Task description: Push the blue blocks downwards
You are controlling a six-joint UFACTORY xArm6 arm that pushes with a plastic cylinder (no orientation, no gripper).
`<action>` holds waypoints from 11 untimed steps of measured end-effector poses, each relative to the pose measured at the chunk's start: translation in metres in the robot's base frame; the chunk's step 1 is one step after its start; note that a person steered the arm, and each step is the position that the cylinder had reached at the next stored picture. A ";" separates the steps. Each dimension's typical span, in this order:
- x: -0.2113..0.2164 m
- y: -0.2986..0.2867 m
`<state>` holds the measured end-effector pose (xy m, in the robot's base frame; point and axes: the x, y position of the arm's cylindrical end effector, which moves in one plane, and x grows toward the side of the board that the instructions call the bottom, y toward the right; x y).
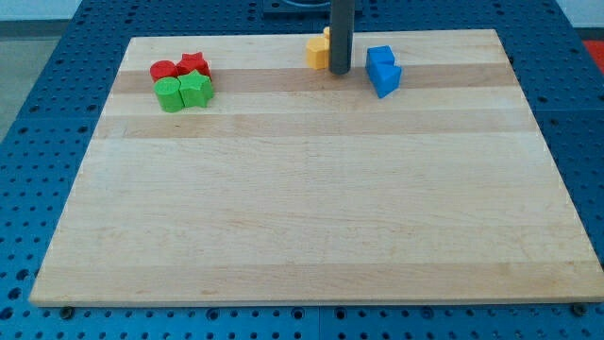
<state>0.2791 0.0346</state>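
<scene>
Pale wooden board is lying on a blue pegboard bench, with no readable writing anywhere. Standing upright, the dark rod is resting my tip, holding nothing, between the yellow blocks and the blue blocks near the view's top

Lab-type robot workspace is indicated: a wooden board is laid on a blue perforated bench top, with small coloured test blocks placed on it.
</scene>
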 end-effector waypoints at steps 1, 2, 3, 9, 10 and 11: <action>0.007 -0.005; 0.030 -0.003; 0.053 0.004; -0.037 0.071; 0.052 0.080; 0.090 0.088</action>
<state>0.3693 0.1223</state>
